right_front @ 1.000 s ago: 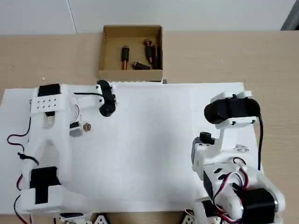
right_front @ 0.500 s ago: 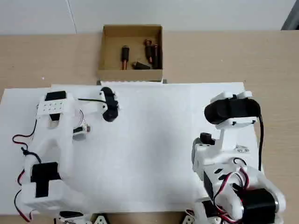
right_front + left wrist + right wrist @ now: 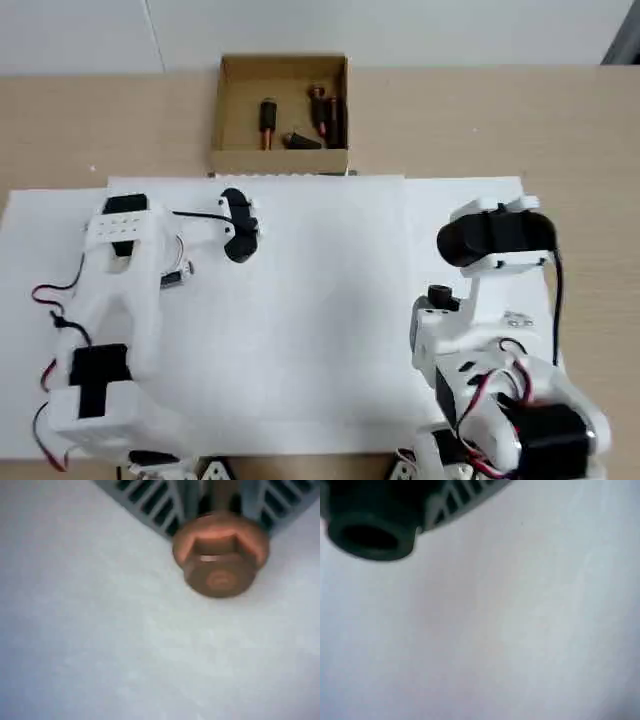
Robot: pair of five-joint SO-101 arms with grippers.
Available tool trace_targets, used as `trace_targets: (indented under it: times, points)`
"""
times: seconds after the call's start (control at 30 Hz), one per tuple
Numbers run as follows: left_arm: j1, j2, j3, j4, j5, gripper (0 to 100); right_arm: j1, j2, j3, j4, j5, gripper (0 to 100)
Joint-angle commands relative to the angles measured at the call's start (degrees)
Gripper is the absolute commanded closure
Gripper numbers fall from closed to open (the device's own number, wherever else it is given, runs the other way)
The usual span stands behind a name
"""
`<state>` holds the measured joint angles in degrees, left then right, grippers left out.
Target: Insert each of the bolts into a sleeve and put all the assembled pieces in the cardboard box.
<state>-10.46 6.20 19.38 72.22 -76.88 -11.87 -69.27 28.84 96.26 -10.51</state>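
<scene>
The left gripper was clenched on a copper-coloured hex-head bolt. The shank passed between the ribbed pads. The flanged head stood clear of the pads, just above the white sheet, with its face turned to the left wrist camera. The shank tip was hidden.

The right gripper was clamped on a black sleeve. The sleeve rested against a ribbed pad, and its open bore faced the right wrist camera, above the sheet.

Governing relation: the bolt lay on the left side of the sheet and the sleeve on the right, well apart, with bare sheet between them. Each part was in a different arm, so neither arm was nearer to both. From the sleeve, the bolt lay directly to the left. Neither long axis pointed at the other part, as far as the views allowed a judgement. Insertion would probably require both grippers to close toward the middle of the sheet and bring the shank axis in line with the bore.

The cardboard box stood on the table beyond the far edge of the sheet, nearer the left arm. It contained several assembled pieces.
</scene>
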Motion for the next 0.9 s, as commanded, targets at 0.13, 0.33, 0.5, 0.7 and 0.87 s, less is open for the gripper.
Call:
trace_targets:
  times: [0.13, 0.33, 0.5, 0.7, 0.87]
  points:
    - [2.02, -0.35, -13.58, 13.36, -8.88, 99, 0.48, 0.13, -0.62, -0.4, 0.7, 99.6]
    - [4.4, -0.35, -25.54, 26.37, -6.15, 99, 0.4, 0.04, -1.85, -0.4, 0.7, 99.6]
    - [8.09, -0.88, -33.54, 28.13, 5.27, 99, 0.22, 0.4, -5.36, -0.04, 0.7, 99.6]
    - [15.74, -15.12, -34.07, 28.13, 21.01, 99, 0.31, -0.04, -5.36, 0.13, 2.37, 99.6]
    - [23.47, -29.8, -30.02, 28.13, 34.37, 99, 0.48, -0.13, -5.36, -0.13, 3.52, 99.6]
